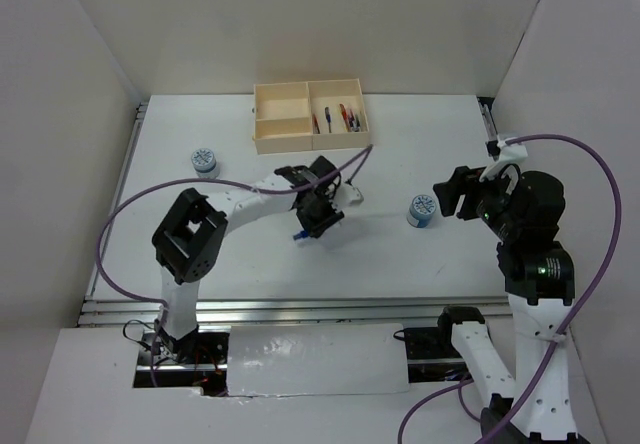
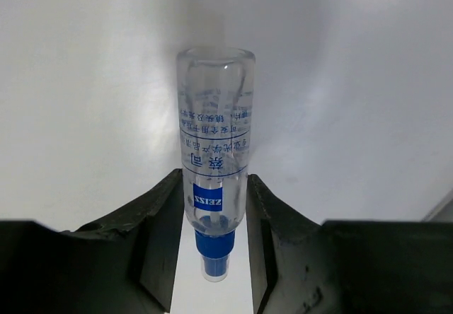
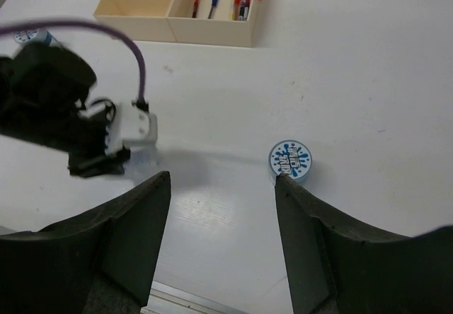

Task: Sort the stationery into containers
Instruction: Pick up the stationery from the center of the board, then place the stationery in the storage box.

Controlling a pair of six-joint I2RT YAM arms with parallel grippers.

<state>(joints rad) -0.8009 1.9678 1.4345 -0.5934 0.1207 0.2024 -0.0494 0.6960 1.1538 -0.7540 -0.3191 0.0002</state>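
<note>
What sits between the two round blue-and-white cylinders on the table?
The left arm, its left pincer shut on the clear tube, crosses between the left cylinder and the right cylinder. The top external view shows it.

Small round cylinder (image 3: 32,35) partly hidden behind the left arm (image 3: 46,95).

The tube (image 2: 214,155) glossy clear plastic; box (image 1: 290,145) matt, perhaps wood; table (image 1: 400,264) smooth white.

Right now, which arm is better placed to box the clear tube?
Left. The left jaws clamp the clear tube and sit nearer the box; the right jaws are open, empty, beside a round cylinder.
</note>
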